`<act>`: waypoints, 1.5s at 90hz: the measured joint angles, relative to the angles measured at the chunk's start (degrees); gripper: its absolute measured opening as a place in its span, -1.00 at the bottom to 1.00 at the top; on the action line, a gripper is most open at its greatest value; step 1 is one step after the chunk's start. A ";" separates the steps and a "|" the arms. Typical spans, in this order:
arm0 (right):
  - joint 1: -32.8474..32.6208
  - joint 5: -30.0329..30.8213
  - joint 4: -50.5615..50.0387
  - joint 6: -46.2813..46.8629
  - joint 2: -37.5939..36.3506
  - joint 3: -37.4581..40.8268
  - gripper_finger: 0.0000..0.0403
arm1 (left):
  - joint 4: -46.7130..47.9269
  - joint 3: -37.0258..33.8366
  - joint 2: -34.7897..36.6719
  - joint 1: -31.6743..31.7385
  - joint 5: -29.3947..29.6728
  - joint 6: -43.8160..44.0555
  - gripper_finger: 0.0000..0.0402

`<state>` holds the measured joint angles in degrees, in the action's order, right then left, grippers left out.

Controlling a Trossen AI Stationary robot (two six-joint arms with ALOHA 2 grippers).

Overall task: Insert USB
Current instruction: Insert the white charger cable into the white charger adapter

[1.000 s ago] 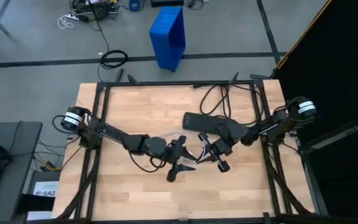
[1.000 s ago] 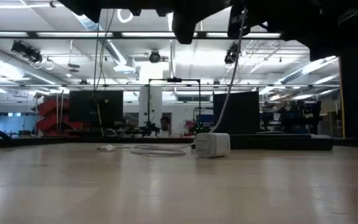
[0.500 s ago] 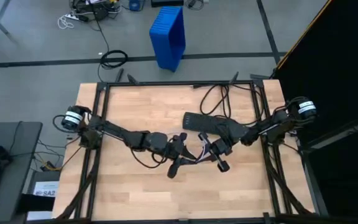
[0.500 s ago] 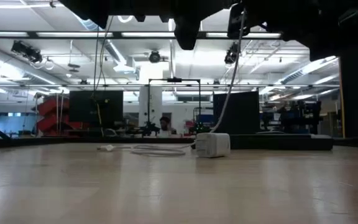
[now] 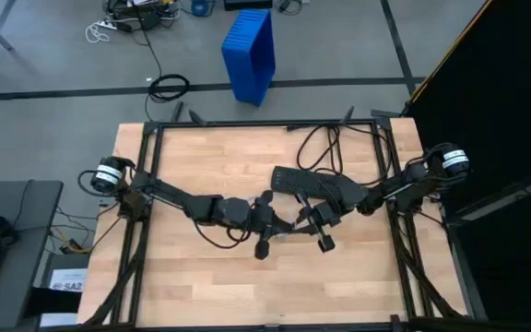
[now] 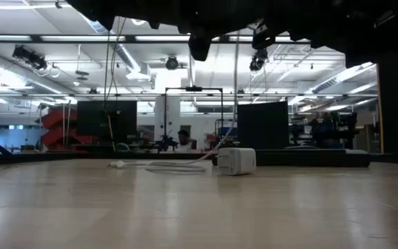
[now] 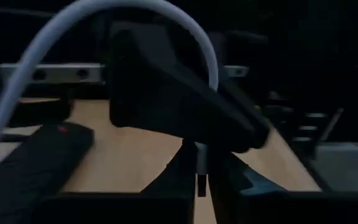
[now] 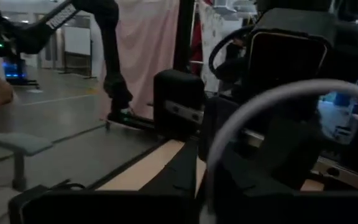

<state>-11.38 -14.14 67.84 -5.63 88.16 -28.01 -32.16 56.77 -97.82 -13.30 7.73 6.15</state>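
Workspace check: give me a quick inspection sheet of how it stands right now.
Surface: wooden table, in a black frame.
Job's things: white cable lying on the table; white charger block beside it.
Clutter: black power strip.
Grippers: left pincer and right pincer raised mid-table, close together; a white cable loops past each wrist camera.
Cables: black cords at the far edge.
Surroundings: blue bin on the floor.

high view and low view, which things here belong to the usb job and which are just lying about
Job:
- thin white USB cable
- white square charger block and flat black power strip; either may hold the socket
- left gripper and right gripper, over the middle of the wooden table

Lying about:
- blue plastic crate and coiled black cord, both off the table
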 joint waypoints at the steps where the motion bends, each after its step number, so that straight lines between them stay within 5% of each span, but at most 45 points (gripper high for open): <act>1: -0.05 0.16 0.05 -0.01 -0.01 -0.01 -0.76 | -0.14 0.00 0.00 -0.07 0.16 -0.08 -0.99; 28: -1.35 -0.21 1.01 -1.03 -0.15 -0.11 -0.15 | 3.68 -0.02 3.76 -2.78 4.77 -4.10 -1.00; 47: -2.03 2.86 0.93 -1.27 -0.15 -0.08 0.05 | 8.84 -0.04 7.67 -5.95 11.40 -5.79 -1.00; 59: -1.74 6.12 1.46 -1.92 -0.07 0.04 -0.03 | 8.64 0.02 7.81 -6.72 11.55 -5.72 -1.00; 79: -1.25 8.84 2.23 1.35 -0.07 0.04 -0.46 | 8.74 0.00 6.49 -6.57 12.56 -4.47 -1.00; 94: -1.20 9.19 2.25 2.01 -0.07 0.04 -0.69 | 7.05 -0.02 6.15 -7.49 18.97 -7.46 -1.00; 122: -1.17 9.20 3.02 3.26 -1.21 0.04 -0.66 | -4.64 -3.78 9.25 -12.28 22.42 -15.12 -1.00; 135: -1.20 9.08 2.55 4.00 -1.20 0.04 -0.60 | -20.65 -10.84 9.49 -12.58 22.07 -16.22 -1.00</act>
<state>-12.58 -5.06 70.39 -1.63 86.96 -27.97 -52.81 45.93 -88.33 -25.89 29.80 -10.07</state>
